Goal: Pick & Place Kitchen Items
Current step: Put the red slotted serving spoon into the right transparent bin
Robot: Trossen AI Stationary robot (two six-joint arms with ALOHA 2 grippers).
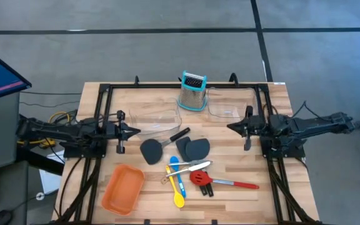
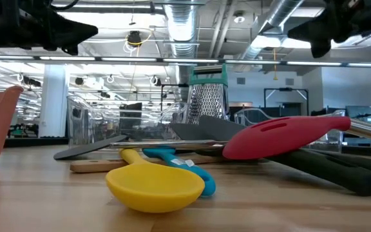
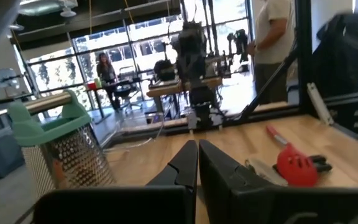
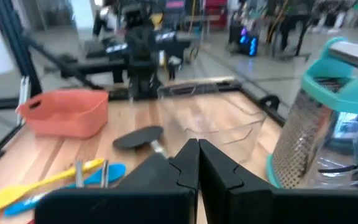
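While clenched on nothing, left gripper [image 1: 136,131] and right gripper [image 1: 230,127] face each other above the table. Between and nearer than both jaws: red slotted spoon [image 1: 220,181], long axis crosswise, handle toward the right gripper's side.

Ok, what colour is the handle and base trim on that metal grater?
Teal, on the grater; it shows best in the right wrist view.

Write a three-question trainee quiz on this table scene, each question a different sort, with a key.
1. True or false: the orange tray holds the yellow spoon.
2. Which item stands upright at the table's far edge? A) box grater B) steel tongs C) red slotted spoon
3. Fill in: the left gripper and right gripper both have their fingers ____.

Key: 1 false, the spoon lies on the table beside the tray; 2 A; 3 shut, holding nothing.
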